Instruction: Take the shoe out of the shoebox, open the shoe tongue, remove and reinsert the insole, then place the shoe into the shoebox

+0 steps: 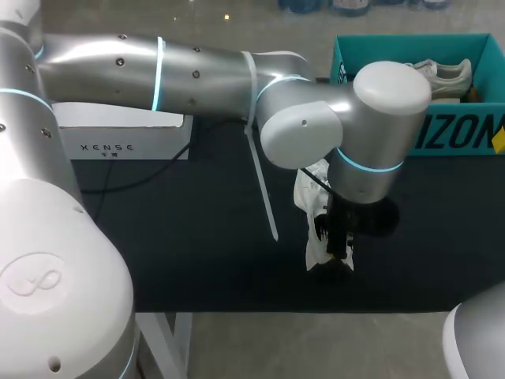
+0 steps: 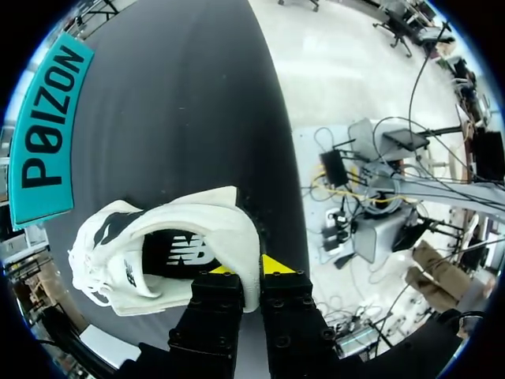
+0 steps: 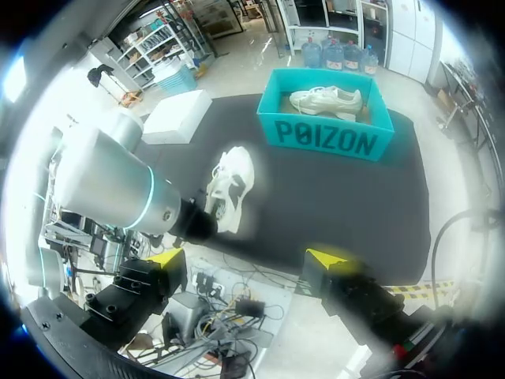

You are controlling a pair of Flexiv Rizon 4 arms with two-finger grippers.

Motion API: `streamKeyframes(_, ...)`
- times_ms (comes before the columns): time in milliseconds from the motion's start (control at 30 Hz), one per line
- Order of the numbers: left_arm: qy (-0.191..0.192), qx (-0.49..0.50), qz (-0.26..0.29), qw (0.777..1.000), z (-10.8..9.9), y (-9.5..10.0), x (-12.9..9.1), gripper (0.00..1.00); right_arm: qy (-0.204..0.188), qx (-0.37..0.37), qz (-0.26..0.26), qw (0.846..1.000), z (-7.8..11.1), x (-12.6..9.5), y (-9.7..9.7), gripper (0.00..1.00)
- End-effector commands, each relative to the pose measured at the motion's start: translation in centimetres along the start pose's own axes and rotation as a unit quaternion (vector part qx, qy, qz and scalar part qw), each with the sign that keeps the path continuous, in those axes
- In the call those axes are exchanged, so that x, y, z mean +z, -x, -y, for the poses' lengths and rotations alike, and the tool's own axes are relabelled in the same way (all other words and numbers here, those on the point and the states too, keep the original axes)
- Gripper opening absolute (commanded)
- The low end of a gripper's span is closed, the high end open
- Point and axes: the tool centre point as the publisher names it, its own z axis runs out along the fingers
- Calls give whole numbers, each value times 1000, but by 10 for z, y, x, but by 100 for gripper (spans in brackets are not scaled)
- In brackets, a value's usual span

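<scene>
Black counter (image 1: 197,237), teal shoebox (image 1: 454,134) at its far side; the white shoe (image 2: 158,253) sits out on the mat; the left pincer (image 2: 249,270) is clenched on its heel rim, probably steadying it for insole work; the right pincer (image 3: 246,257) hangs released, well apart.

A table (image 1: 197,260) fills most of the head view, its top covered edge to edge by a matte black mat. At about ten o'clock from the table's middle a flat white box (image 1: 118,138) lies on the mat, close to the far edge. A thin black cable (image 1: 126,183) curves from the robot's arm past the front of the box towards nine o'clock. At seven o'clock, below the near edge, a white leg of the table frame (image 1: 170,339) slants down. The floor (image 1: 316,347) at six o'clock is plain pale grey. At twelve o'clock it is glossy and carries a small bright glint (image 1: 227,16) of overhead light.
</scene>
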Motion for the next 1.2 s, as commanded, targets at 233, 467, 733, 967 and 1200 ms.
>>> streamKeyframes(233, 14, 9, 41, 999, -37, 1, -35, 0, -3, 0, 0, 1000, -3, 0, 0, 100)
streamKeyframes(467, 34, 19, 74, 996, -91, 11, -61, 0, -3, 0, 0, 1000, -3, 0, 0, 100)
streamKeyframes(733, 49, 82, 87, 992, -159, 25, -72, 0, -3, 0, 0, 1000, -3, 0, 0, 100)
streamKeyframes(967, 53, 123, 85, 987, -213, 38, -72, 0, -3, 0, 0, 1000, -3, 0, 0, 100)
streamKeyframes(1200, 53, 123, 85, 987, -213, 38, -72, 0, -3, 0, 0, 1000, -3, 0, 0, 100)
